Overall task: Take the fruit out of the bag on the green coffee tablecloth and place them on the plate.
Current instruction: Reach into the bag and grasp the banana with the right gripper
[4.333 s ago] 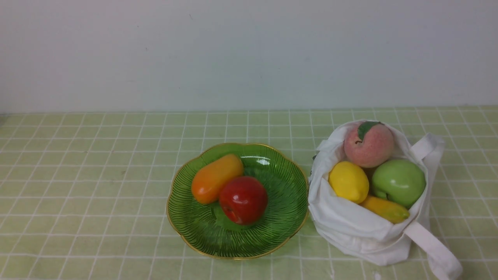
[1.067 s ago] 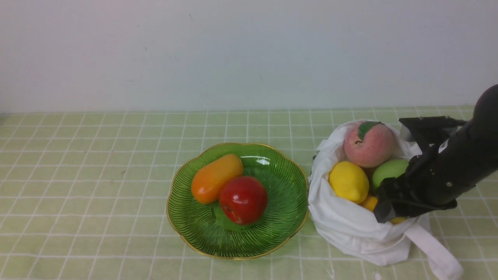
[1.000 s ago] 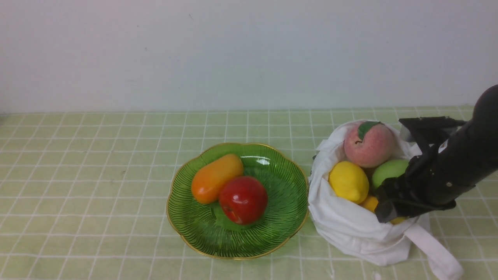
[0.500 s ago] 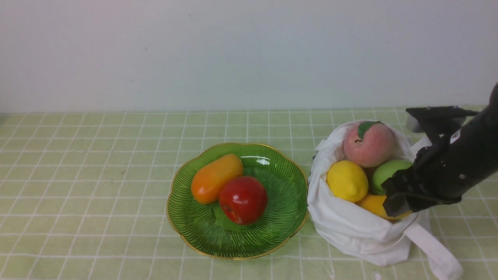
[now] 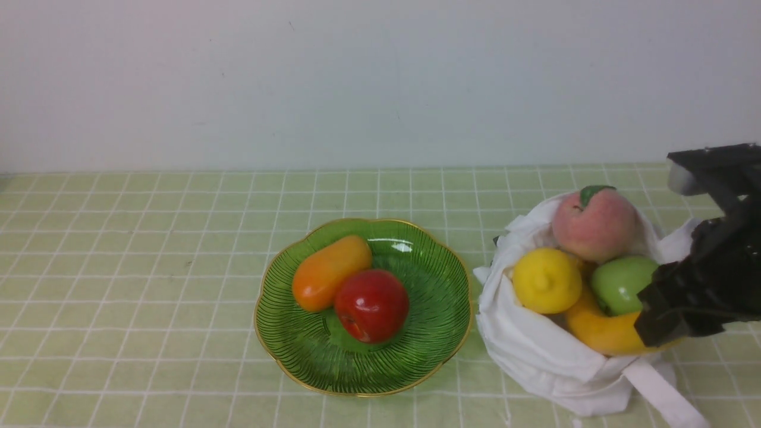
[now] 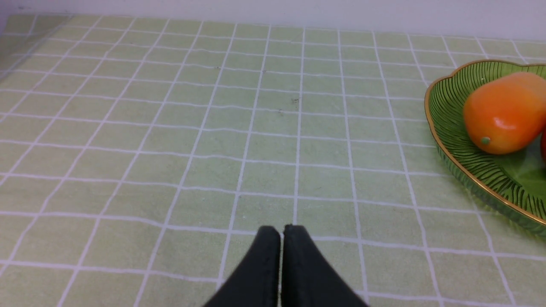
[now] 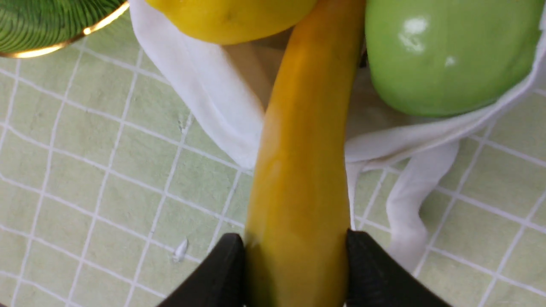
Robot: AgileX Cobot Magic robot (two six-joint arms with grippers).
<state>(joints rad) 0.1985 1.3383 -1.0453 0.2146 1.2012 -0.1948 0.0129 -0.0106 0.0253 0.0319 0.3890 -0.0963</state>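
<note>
The right tool (image 7: 294, 273) is clamped on the near end of the banana (image 5: 600, 333), one finger against each flank. The fruit's far end lies wedged between the lemon (image 5: 546, 280) and the green apple (image 5: 621, 284) in the mouth of the bag (image 5: 535, 351), with the peach (image 5: 594, 223) at the bag's 12 o'clock. The bag sits on the green coffee tablecloth (image 5: 148, 285) over the counter, at 3 o'clock from the plate (image 5: 416, 356), which holds an orange fruit (image 5: 330, 271) and a red apple (image 5: 371, 305). The left tool (image 6: 280, 247) is pinched together on nothing, above bare cloth apart from the plate. The step in hand looks like drawing the banana out. The next move probably calls for lifting until its far end clears its neighbours and the cloth rim, then carrying it toward 9 o'clock to the plate's free 3-to-6 o'clock part. The glossy skin could slip, or the bag could drag along.
</note>
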